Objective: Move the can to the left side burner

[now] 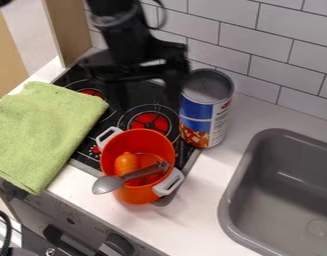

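The fingers (pixel 174 86) stand wide apart and point down over the back of the stove top (pixel 91 131), one of them over its left part and the other just beside the can (pixel 205 109); whether that one touches the can, I cannot tell. The can stands upright at the stove's right edge, near the tiled wall (pixel 222 34); its label is blue above, with a red-brown pattern below, and its top is grey. The black arm (pixel 119 32) comes in from the top edge, above the stove; beneath and around the fingers lie the burners, the left one (pixel 92 93) and the middle one (pixel 150 122) both red at the centre. Nearer the front stands an orange pot (pixel 137 194) with pale handles; in it lies a rounded orange thing (pixel 127 163), and a grey spoon (pixel 108 184) leans out over the rim. Farther out, a green cloth (pixel 42 130) covers part of the stove's left side; to the right, a grey sink (pixel 276 200) is set into the white counter (pixel 212 200).
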`<state>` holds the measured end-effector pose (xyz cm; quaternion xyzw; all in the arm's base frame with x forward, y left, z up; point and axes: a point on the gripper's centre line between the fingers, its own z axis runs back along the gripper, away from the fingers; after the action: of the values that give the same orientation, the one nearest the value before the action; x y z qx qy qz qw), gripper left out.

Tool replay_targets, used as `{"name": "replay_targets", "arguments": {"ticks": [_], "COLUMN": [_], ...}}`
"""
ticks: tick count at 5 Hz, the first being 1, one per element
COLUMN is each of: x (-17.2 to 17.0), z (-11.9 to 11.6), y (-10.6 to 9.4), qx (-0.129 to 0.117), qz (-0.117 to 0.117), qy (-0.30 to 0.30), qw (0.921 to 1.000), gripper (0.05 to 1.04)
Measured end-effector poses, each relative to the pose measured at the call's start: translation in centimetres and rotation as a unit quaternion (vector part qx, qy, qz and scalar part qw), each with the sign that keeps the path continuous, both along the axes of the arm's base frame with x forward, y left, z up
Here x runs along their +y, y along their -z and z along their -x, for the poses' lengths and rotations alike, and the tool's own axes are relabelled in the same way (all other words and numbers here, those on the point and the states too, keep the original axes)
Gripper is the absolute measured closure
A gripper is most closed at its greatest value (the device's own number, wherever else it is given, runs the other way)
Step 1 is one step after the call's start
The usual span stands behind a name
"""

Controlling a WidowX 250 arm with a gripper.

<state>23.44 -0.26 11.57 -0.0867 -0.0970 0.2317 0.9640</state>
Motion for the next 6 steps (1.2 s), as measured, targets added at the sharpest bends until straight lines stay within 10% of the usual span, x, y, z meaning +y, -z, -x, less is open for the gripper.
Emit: {"name": "replay_targets", "arguments": {"ticks": [3,5,6], "x": [-7.4,-6.6,-6.7], "z": [-3.6,-6.0,-6.8], "y": [4.6,5.1,6.6], "qx": [0.000,-0.029,0.008], "qz": [-0.018,-0.023,-0.033], "qy": [-0.121,-0.227,-0.253], "qw": [0.9925,0.9731,0.9668], "gripper": [0.085,0.085,0.085]}}
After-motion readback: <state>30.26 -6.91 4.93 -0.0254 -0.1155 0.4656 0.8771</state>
